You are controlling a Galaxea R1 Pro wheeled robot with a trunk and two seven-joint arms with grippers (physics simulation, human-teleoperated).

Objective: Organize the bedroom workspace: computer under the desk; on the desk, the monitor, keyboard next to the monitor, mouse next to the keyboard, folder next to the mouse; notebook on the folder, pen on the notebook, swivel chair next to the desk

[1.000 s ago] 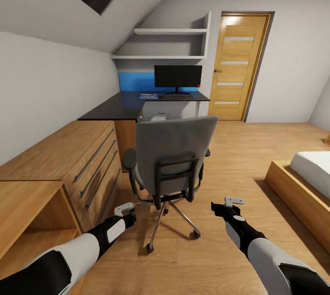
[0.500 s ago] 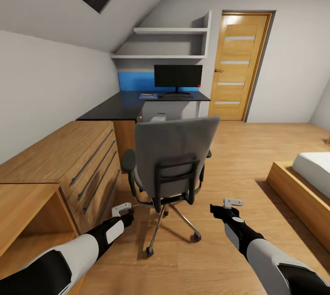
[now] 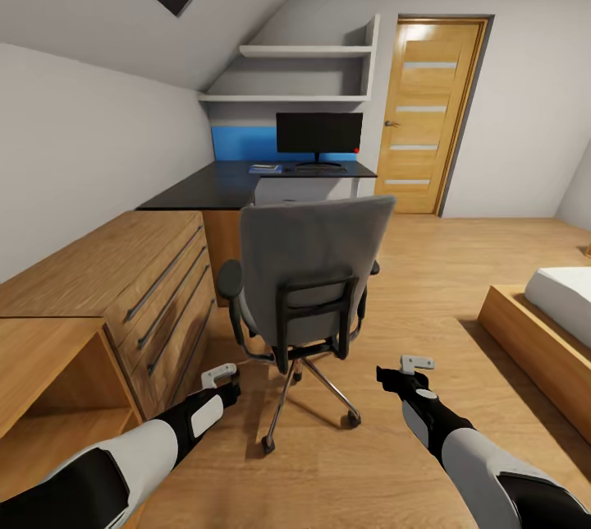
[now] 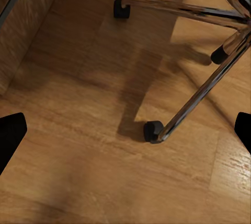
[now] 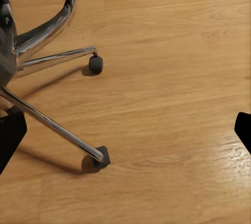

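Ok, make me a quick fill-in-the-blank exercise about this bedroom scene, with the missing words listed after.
1. The swivel chair stands with its back toward the ____.
2. The monitor sits on the black ____.
3. Both the left hand and the right hand are open and hold ____.
4. The wooden door beside the desk is ____.

Missing words: robot; desk; nothing; closed
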